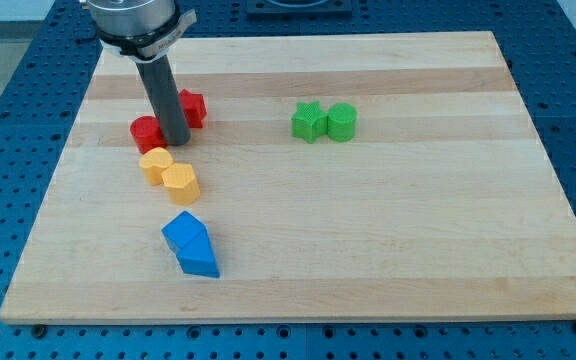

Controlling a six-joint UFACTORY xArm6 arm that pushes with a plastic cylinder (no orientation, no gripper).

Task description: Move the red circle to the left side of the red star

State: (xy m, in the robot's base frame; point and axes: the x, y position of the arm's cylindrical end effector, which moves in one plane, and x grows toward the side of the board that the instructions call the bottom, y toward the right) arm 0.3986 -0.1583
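The red circle [146,132] lies on the wooden board at the view's upper left. The red star [193,107] sits just up and to the right of it, partly hidden by the rod. My tip [176,142] rests on the board between them, touching the red circle's right side and just below the red star. The dark rod rises from there to the arm's grey head at the view's top.
Two yellow blocks [156,165] [181,182] lie touching just below the tip. Two blue blocks [185,233] [200,260] lie further down. A green star [308,122] and green circle [342,122] sit near the middle top. The board [418,230] rests on a blue perforated table.
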